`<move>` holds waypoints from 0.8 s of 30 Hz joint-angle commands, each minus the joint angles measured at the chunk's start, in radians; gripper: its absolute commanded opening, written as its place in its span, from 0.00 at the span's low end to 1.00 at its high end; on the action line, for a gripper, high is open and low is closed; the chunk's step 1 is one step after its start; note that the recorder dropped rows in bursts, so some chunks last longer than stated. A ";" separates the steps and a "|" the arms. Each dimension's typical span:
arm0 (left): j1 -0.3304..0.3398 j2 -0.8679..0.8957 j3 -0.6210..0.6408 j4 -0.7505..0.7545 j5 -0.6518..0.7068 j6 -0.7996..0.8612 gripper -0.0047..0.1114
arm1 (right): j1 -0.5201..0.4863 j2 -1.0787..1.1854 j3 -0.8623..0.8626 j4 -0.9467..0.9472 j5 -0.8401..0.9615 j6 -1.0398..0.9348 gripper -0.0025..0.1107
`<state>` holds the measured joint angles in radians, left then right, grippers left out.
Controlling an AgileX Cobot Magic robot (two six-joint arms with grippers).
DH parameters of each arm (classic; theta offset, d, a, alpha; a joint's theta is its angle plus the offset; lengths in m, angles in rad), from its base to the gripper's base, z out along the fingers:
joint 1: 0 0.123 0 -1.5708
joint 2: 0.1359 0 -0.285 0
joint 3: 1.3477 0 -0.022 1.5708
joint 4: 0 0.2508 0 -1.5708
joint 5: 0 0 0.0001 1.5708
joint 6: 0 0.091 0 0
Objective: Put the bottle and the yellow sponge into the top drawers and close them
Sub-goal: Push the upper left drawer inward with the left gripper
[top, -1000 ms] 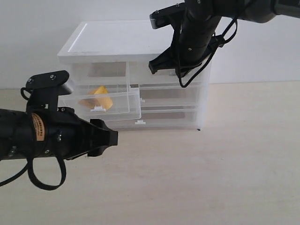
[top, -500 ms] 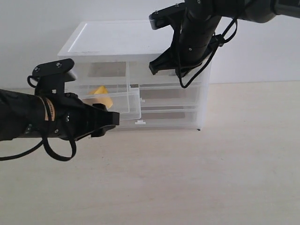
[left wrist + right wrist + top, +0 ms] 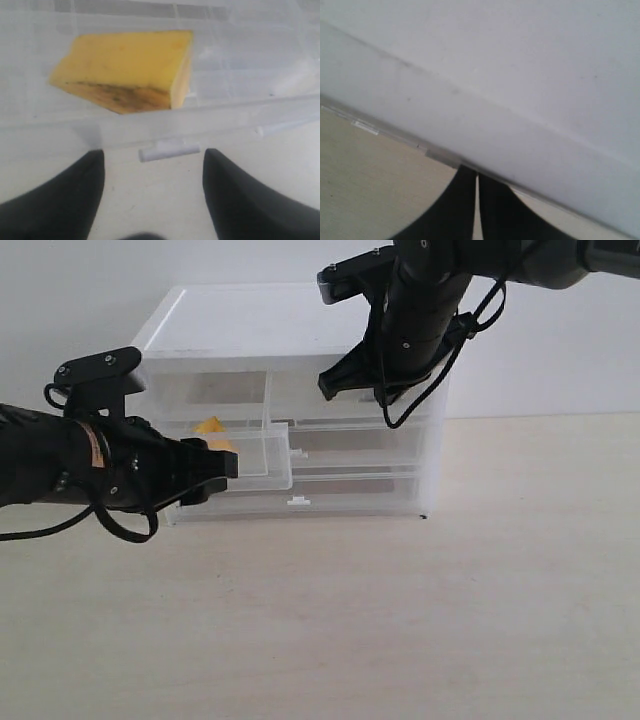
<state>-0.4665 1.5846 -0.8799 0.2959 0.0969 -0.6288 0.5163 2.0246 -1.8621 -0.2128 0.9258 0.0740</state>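
Nearest, the light table (image 3: 420,620) is seen. On the left, the left gripper (image 3: 212,478) is held just in front of the left top drawer (image 3: 262,452), jaws spread wide w/ nothing between them. In the wrist view the drawer's white tab handle (image 3: 169,150) is seen lined up btwn the two black fingers (image 3: 60,200). The drawer is pulled part-way out. Inside it the yellow sponge (image 3: 125,67) is seen, approx. mid-drawer, behind the clear front wall. Further back, the white-topped cabinet (image 3: 250,325) is set against the wall. Over its right half the right gripper (image 3: 477,187) is held, jaws pressed together, nothing pinched, tips close to the cabinet's upper front edge.
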 commanded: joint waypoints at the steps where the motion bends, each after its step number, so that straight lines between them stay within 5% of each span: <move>1: 0.008 0.057 -0.079 0.041 -0.097 0.019 0.52 | -0.009 0.009 0.002 -0.021 -0.003 -0.017 0.02; 16: -0.074 0.027 -0.095 0.043 0.120 0.181 0.52 | -0.009 0.009 0.002 -0.021 -0.042 -0.028 0.02; 24: -0.114 -0.038 -0.047 0.035 0.172 0.135 0.52 | -0.009 0.009 0.002 -0.025 -0.029 -0.028 0.02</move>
<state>-0.5714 1.5767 -0.9438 0.3275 0.2722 -0.4697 0.5163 2.0246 -1.8621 -0.2107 0.9258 0.0533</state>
